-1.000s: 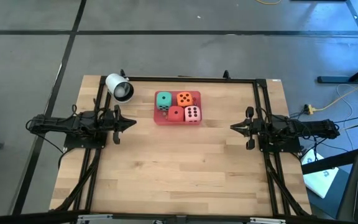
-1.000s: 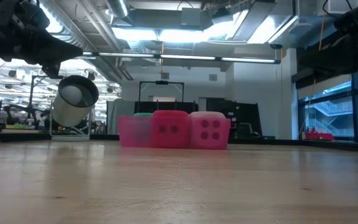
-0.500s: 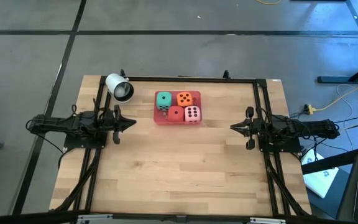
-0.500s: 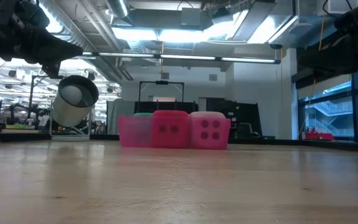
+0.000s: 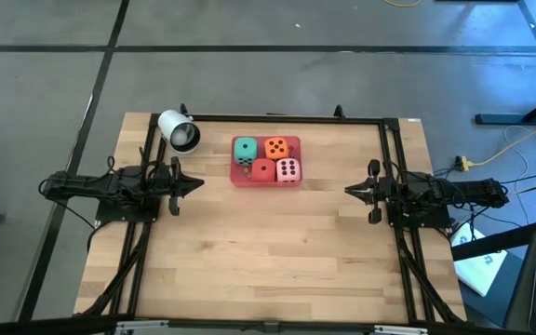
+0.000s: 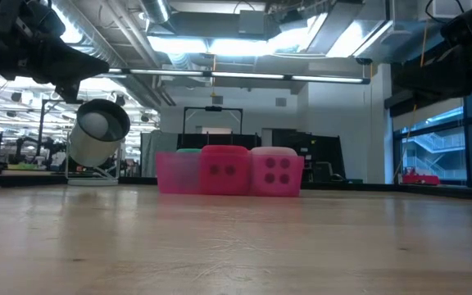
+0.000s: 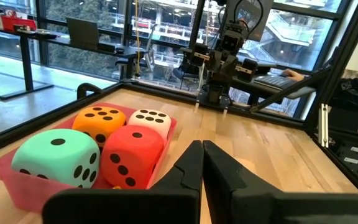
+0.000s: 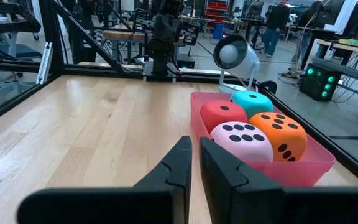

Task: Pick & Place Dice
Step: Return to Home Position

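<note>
High view: the pink tray holds all four dice.

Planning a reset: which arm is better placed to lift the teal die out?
Probably left: the teal die sits on the tray's side nearest the left gripper; the right gripper waits beyond the pink die.

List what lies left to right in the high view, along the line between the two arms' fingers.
Left arm's fingers → red die → pale pink die → right arm's fingers.
</note>
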Controlling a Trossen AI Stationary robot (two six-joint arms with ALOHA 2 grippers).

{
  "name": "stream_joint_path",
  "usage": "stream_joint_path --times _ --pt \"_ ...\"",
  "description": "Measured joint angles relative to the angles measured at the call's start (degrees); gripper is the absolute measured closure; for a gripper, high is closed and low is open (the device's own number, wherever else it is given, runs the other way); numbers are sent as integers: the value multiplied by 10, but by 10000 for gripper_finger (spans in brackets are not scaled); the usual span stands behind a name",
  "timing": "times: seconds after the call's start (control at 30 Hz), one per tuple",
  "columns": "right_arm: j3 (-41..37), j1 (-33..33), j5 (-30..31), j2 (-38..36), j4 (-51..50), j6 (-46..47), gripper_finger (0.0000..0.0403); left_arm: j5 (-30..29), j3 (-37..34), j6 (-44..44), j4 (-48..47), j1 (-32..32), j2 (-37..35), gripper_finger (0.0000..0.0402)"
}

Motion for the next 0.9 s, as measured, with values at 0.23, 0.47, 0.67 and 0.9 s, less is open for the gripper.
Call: stream_joint_path --times 0.23,0.47,0.67,0.9 --pt "0 0 0 0 0 0 369 0 0 1 0 0 0 398" --pt "0 0 0 0 0 0 369 0 0 1 0 0 0 393" --pt "0 0 0 0 0 0 369 0 0 -1 0 0 0 397" --pt "0 0 0 0 0 0 369 0 0 -1 0 0 0 396"
